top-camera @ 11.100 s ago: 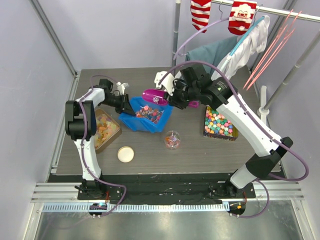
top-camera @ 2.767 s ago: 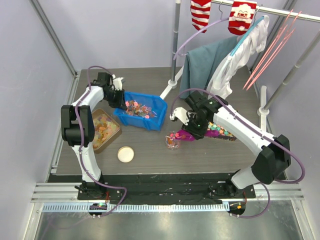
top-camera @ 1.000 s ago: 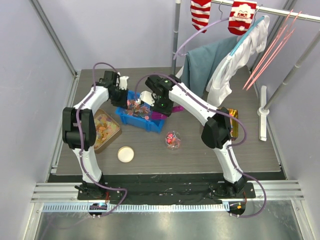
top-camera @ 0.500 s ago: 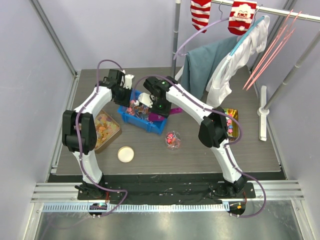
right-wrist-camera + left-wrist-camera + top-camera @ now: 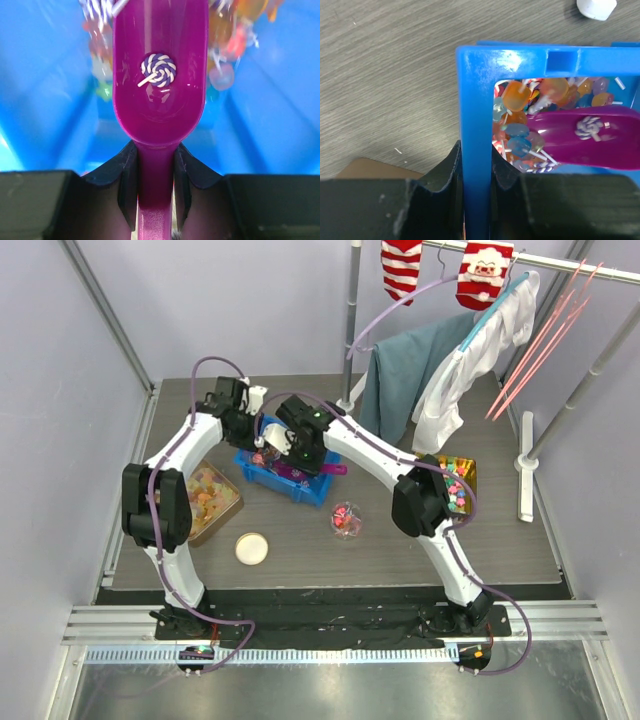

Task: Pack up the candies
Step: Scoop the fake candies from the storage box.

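The grey wood-grain tabletop fills the middle of the overhead view. A rail at its far right corner carries a teal cloth, a white garment and two red-and-white socks.

Both arms reach over the far left part of the tabletop and meet at a blue bin, which sits askew there. The left hand is clamped on the bin's side wall, one finger outside and one inside; whether that corner is lifted off the tabletop I cannot tell. The right hand is closed tight around the handle of a magenta scoop, whose bowl lies inside the bin, pointing into the heap.

To the left of the bin, a brown tray holds orange-yellow pieces. Well apart on the right, half hidden behind the right arm, is a box of pastel cubes. On the near side of the bin, apart from it, stands a small clear cup with pink and red sweets in it. A round cream lid lies flat near the tray.

The candies are piled in the bin's corner by the left hand, orange, blue, red and pink, with thin white sticks. The scoop's rim touches the pile. One purple-and-white swirl candy lies alone in the scoop's bowl.
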### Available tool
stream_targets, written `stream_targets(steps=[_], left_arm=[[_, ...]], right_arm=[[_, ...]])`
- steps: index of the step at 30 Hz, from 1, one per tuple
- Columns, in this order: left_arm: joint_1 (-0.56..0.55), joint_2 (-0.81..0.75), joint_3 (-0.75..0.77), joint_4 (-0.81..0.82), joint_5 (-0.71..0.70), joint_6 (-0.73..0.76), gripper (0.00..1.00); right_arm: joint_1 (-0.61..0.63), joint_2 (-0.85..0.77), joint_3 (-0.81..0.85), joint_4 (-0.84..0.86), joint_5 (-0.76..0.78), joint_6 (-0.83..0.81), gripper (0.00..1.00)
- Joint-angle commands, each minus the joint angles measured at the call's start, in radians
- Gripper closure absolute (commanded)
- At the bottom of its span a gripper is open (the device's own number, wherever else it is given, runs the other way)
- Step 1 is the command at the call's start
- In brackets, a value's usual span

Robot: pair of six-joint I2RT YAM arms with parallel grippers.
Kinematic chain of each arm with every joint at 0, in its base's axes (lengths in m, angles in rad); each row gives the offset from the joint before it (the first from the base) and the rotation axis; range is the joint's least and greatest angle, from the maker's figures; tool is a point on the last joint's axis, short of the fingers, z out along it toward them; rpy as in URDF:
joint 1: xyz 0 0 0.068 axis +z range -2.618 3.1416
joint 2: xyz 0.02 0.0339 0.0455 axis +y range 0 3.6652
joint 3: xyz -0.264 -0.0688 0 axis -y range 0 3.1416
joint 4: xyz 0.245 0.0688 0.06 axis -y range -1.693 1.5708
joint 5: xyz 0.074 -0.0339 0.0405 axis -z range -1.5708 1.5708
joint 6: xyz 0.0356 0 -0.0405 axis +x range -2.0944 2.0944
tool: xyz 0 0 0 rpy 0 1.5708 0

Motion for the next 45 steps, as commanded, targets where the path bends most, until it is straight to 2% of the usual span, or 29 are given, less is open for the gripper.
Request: stream_targets(steps=[1,7,13,16,26,35,45], left_arm=[[-0.009,-0.077,0.007,0.083,0.097,-0.030,1.00],[-0.009,-0.060,0.001,0.083,0.117,-0.030,1.00],[-0.006,-0.040,-0.001,0.075,0.158,-0.029,1.00],[-0.002,-0.020,-0.002,0.070,0.191,-0.029,1.00],[0.050,0.057,0.030,0.026,0.309,-0.039,1.00],[0.065,0.087,0.044,0.015,0.329,-0.049,1.00],[0.094,0.100,0.047,0.024,0.332,-0.064,1.00]], right_arm=[[0.014,-0.037,-0.056,0.161,-0.049,0.059,0.99],[0.014,-0.123,-0.229,0.376,-0.046,0.111,0.99],[0.006,-0.188,-0.361,0.562,0.035,0.163,0.99],[-0.005,-0.204,-0.384,0.586,0.087,0.169,0.99],[-0.049,-0.309,-0.466,0.634,0.073,0.178,0.99],[-0.086,-0.405,-0.542,0.660,0.058,0.181,0.99],[-0.112,-0.488,-0.651,0.683,-0.049,0.183,0.99]])
